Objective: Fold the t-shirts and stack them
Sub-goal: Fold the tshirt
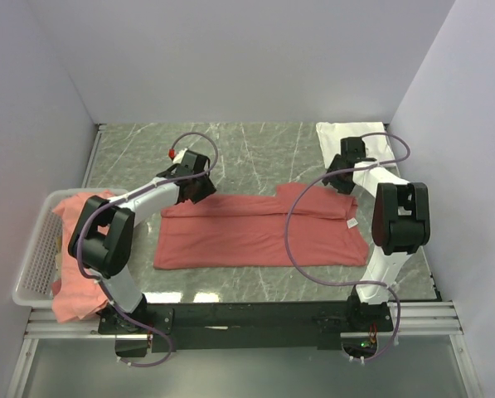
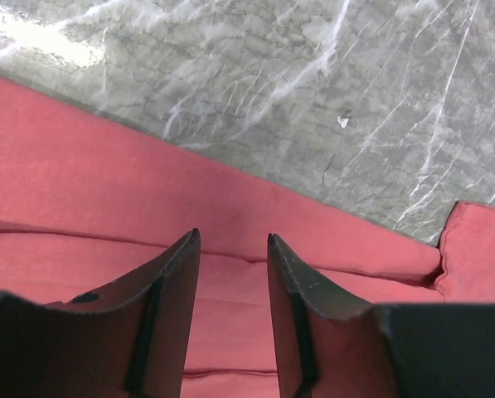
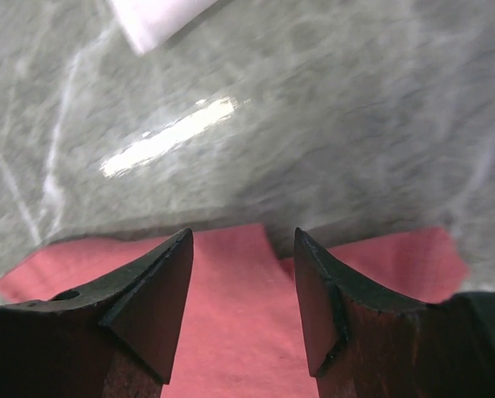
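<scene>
Coral shirt (image 1: 255,236) mid-table, part-folded; white shirt (image 1: 338,137) lies far right; coral heap (image 1: 73,298) waits in basket (image 1: 33,265), left. Left gripper (image 2: 230,238) and right gripper (image 3: 243,234) over far edge, jaws spread, empty.

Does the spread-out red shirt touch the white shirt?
Apart. The right wrist view shows bare table between the red shirt and the white shirt.

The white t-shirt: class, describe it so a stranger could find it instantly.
Start at the grey marbled table and look to its far right corner, beyond the right arm. The white t-shirt lies there, the only white garment; the spread t-shirt nearby is salmon.
</scene>
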Available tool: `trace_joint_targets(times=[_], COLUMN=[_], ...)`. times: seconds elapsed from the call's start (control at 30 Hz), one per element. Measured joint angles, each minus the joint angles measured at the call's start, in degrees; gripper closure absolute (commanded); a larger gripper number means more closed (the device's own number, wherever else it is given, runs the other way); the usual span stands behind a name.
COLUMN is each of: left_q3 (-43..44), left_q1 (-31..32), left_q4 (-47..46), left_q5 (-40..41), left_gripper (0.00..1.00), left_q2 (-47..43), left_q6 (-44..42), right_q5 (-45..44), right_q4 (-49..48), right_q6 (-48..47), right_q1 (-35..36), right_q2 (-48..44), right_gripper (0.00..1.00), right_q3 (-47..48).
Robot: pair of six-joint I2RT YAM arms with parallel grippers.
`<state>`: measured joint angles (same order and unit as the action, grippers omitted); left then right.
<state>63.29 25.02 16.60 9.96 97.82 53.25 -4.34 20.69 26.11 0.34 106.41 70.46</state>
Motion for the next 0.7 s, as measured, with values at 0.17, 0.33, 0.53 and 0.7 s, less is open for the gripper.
trace_joint_targets(times=[0.17,0.33,0.53,0.7], left_q3=[0.4,0.4,0.4,0.4], left_q1=[0.0,0.0,0.0,0.0], left_q4=[0.0,0.0,0.0,0.0], left_q5=[-0.1,-0.1,-0.1,0.0], left_gripper=[0.57,0.58,0.57,0.57], left_q2=[0.3,0.3,0.3,0.3], left_q6=[-0.1,-0.1,-0.1,0.0], right_q5=[5.0,7.5,9.1,10.8], right_q4=[-1.8,-3.0,-4.1,-5.6], right_q6=[1.0,1.8,2.8,3.3], right_q1=[0.0,0.0,-0.9,-1.5], right_q2=[0.0,0.0,-1.6,-4.9], right_gripper=[0.45,0.62,0.92,1.00], right_q3=[-1.5,-1.8,-5.0,-7.6])
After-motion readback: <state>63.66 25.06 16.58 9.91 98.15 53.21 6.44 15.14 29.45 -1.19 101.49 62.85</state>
